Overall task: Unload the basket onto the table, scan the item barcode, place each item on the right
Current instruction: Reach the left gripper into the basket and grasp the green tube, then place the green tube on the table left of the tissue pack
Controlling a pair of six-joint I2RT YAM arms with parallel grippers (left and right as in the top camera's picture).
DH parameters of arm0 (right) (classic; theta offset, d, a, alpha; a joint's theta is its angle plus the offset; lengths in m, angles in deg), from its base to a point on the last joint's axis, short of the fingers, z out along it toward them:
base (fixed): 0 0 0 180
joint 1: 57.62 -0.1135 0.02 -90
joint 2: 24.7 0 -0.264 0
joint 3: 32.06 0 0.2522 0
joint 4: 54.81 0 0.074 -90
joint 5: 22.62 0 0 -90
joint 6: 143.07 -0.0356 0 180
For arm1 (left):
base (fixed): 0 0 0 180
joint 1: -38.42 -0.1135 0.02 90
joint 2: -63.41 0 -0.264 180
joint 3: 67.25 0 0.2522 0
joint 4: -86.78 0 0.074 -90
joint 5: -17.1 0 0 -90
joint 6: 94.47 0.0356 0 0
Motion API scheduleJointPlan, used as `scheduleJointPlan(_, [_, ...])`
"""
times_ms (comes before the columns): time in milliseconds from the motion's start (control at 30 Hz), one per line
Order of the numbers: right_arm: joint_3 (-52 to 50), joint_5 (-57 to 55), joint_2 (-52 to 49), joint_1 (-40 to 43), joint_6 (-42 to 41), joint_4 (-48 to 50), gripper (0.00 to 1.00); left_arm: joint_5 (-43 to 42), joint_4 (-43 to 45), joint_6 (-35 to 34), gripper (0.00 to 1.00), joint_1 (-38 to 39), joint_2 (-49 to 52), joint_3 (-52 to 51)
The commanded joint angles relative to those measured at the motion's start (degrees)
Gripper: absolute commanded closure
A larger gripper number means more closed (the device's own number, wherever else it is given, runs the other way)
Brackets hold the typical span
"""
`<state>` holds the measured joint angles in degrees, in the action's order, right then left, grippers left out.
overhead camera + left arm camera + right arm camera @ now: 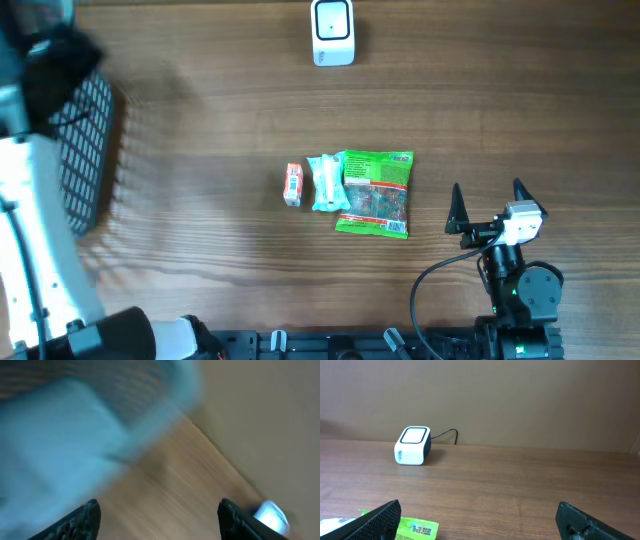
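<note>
The white barcode scanner (333, 32) stands at the far edge of the table, and the right wrist view shows it as a white box (412, 445) with a cable. Three items lie mid-table: a small orange and white box (292, 185), a light blue packet (326, 182) and a green packet (375, 193) whose barcode corner (417, 529) faces up. My right gripper (487, 186) (479, 506) rests open and empty to the right of the green packet. My left gripper (157, 505) is open over the wood at the far left with nothing between its fingers; that view is badly blurred.
A blue-grey mesh basket (85, 150) sits at the left edge under my left arm. A blurred light blue mass (50, 435) fills the left of the left wrist view; I cannot tell what it is. The right arm's cable (430, 280) loops near the front edge.
</note>
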<state>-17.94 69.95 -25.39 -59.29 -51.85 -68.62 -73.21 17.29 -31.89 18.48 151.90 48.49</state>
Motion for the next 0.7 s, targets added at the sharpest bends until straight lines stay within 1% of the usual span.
scheduleJointPlan(0, [-0.1,0.5,0.3,0.2,0.3,0.2,0.00,2.7,-0.9,-3.0,0.26,-14.1,1.1,0.7])
scheduleJointPlan(67, [-0.1,0.5,0.3,0.2,0.2,0.2,0.00,2.8,-1.8,-2.6,0.25,-20.7,2.5,0.7])
scheduleJointPlan(100, [-0.1,0.5,0.3,0.2,0.3,0.2,0.00,2.8,-2.3,-1.4,0.24,-25.2,4.8,0.1])
scheduleJointPlan(133, [-0.1,0.5,0.3,0.2,0.3,0.2,0.00,2.8,-2.2,-1.3,0.24,-26.8,6.9,-0.9])
scheduleJointPlan(167, [-0.1,0.5,0.3,0.2,0.2,0.2,0.00,2.8,-2.2,-1.3,0.23,-27.5,8.3,-1.5])
scheduleJointPlan(267, [-0.1,0.5,0.3,0.2,0.3,0.2,0.00,4.1,-2.2,-1.1,0.20,-28.0,17.0,-3.5])
scheduleJointPlan(300, [-0.1,0.5,0.3,0.2,0.2,0.2,0.00,4.1,-2.1,0.1,0.19,-28.0,19.8,-3.5])
scheduleJointPlan(333, [-0.1,0.5,0.3,0.2,0.3,0.2,0.00,4.1,-2.2,0.2,0.19,-28.0,22.0,-3.5])
scheduleJointPlan(433, [-0.1,0.5,0.3,0.2,0.3,0.2,0.00,4.1,-2.2,0.2,0.27,-28.0,27.9,-3.5])
scheduleJointPlan(533, [-0.1,0.5,0.3,0.2,0.3,0.2,0.00,4.1,-2.2,0.2,0.36,-28.0,31.6,-3.5])
scheduleJointPlan(600, [-0.1,0.5,0.3,0.2,0.3,0.2,0.01,4.1,-2.3,0.2,0.40,-28.0,33.2,-3.5])
scheduleJointPlan(667, [-0.1,0.5,0.3,0.2,0.3,0.2,0.00,4.1,-1.5,0.2,0.42,-28.0,33.7,-5.3])
